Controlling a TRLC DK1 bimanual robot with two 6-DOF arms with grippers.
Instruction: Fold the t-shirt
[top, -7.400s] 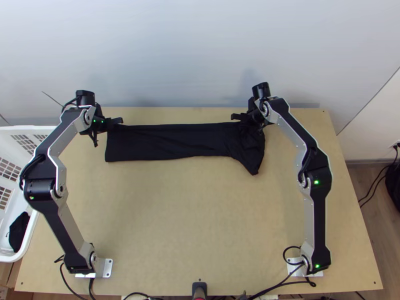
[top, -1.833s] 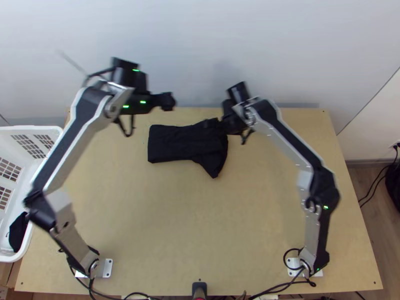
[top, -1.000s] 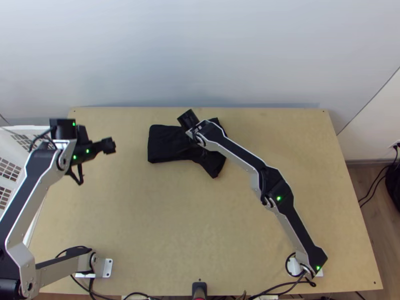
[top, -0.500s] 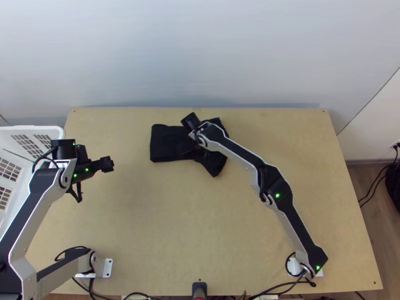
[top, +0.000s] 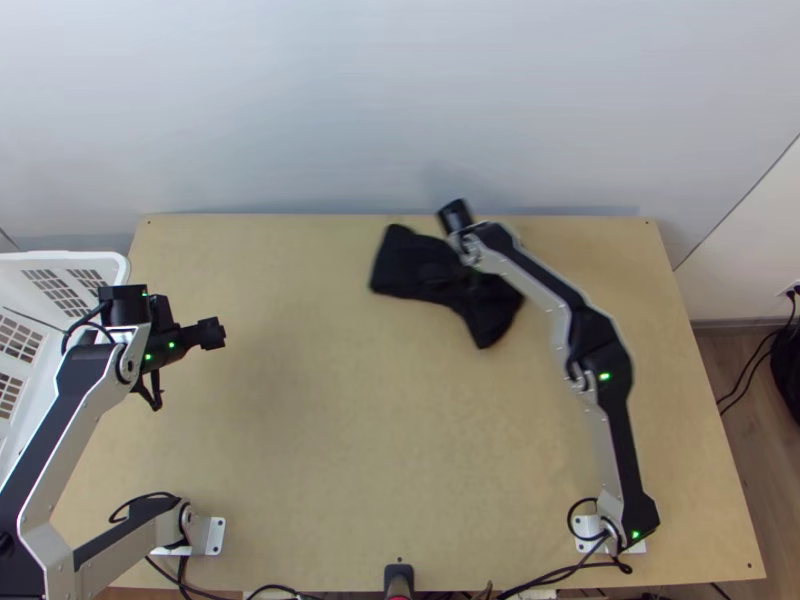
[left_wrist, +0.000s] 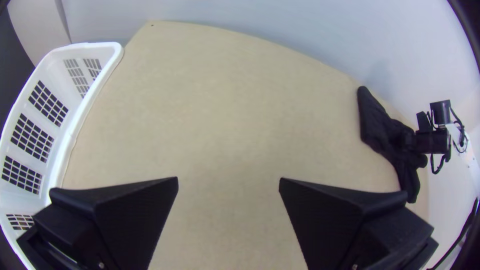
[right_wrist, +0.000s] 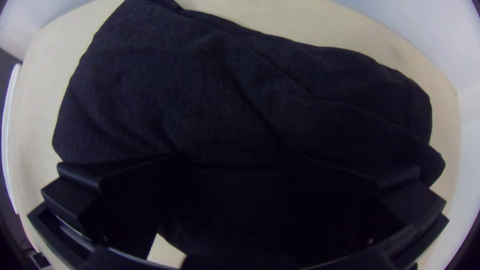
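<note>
The left gripper (top: 218, 334), fingers wide apart, is hovering well apart from the folded black cloth t-shirt (top: 404, 266); the right gripper's (top: 452, 267) parted fingers are touching it.

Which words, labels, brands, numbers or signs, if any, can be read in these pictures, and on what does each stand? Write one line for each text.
None: there is no text that I can read.
Black cloth t-shirt, folded: no lettering that I can make out.
White plastic basket with grid openings: none legible.
Light wooden table: none legible.
Silver-and-black jointed robot arm on the right: none legible.
</note>
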